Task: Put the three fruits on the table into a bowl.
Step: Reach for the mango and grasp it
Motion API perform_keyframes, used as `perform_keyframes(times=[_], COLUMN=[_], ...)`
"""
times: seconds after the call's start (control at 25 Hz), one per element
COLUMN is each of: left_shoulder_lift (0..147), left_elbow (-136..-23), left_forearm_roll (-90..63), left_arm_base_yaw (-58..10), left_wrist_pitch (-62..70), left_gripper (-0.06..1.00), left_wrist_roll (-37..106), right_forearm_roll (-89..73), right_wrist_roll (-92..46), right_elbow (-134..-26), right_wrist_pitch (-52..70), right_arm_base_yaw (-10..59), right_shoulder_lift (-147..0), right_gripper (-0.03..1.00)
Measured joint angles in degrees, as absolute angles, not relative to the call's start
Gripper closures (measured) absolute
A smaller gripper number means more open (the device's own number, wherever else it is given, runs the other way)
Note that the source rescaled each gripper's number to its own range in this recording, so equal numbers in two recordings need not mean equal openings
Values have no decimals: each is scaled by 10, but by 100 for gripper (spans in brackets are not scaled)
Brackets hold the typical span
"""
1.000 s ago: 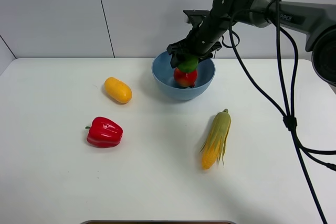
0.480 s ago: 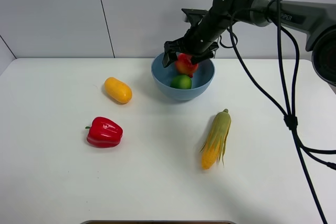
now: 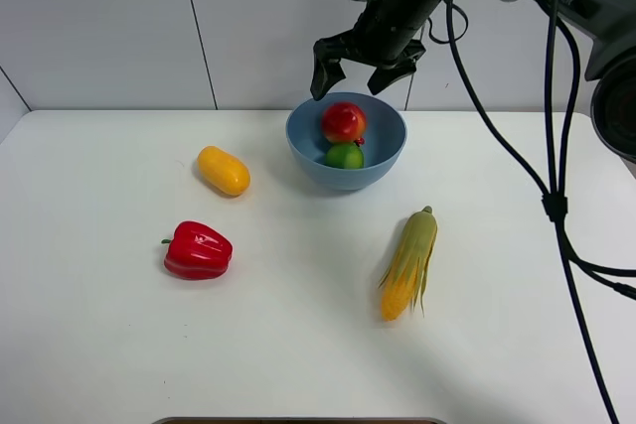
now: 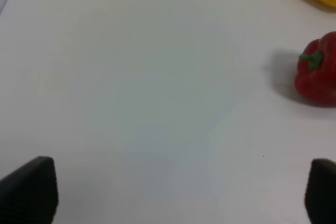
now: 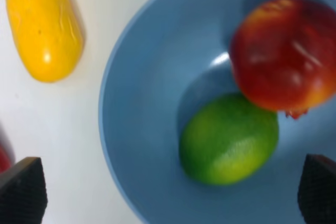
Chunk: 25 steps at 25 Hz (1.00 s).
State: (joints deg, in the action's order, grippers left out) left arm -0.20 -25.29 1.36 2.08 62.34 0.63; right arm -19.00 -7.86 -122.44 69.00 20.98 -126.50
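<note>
Two of the three fruits are in the bowl (image 3: 300, 146): one apple (image 3: 343, 121) lies against one lime (image 3: 345, 155). The one mango (image 3: 223, 170) lies on the table (image 3: 99, 345), well apart from the bowl on the left arm's side. Its long axis runs slantwise, with its nearer end turned toward the bowl. The right gripper (image 3: 351, 76) hangs just above the bowl's far rim, jaws spread and empty, so the mango lies sideways and down from it. The left gripper (image 4: 173, 195) is also spread wide with nothing between its jaws, and its camera catches the mango's end and the pepper. The right arm looks nearer. One pepper (image 3: 198, 250) and one corn cob (image 3: 409, 262) lie nearer the camera than the bowl.
</note>
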Motion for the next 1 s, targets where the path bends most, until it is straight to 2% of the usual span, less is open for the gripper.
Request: perform_keyframes(times=[0.24, 0.52, 0.76, 1.0], left_shoulder_lift=[-2, -2, -2, -2], left_elbow=[-253, -253, -253, -253], left_forearm_roll=[14, 14, 14, 14], left_arm_base_yaw=[21, 21, 21, 21], left_wrist_pitch=[623, 623, 623, 623], left_gripper=[12, 11, 11, 12], left_wrist_roll=[6, 6, 6, 6], right_forearm_roll=[-135, -56, 6, 48], right_wrist_roll=[-52, -30, -6, 18], right_elbow=[-1236, -1219, -1087, -909], right_wrist_pitch=[696, 695, 696, 697], right_arm_base_yaw=[210, 210, 210, 210], right_shoulder_lift=[-1224, -1110, -992, -847], right_gripper=[10, 10, 10, 10])
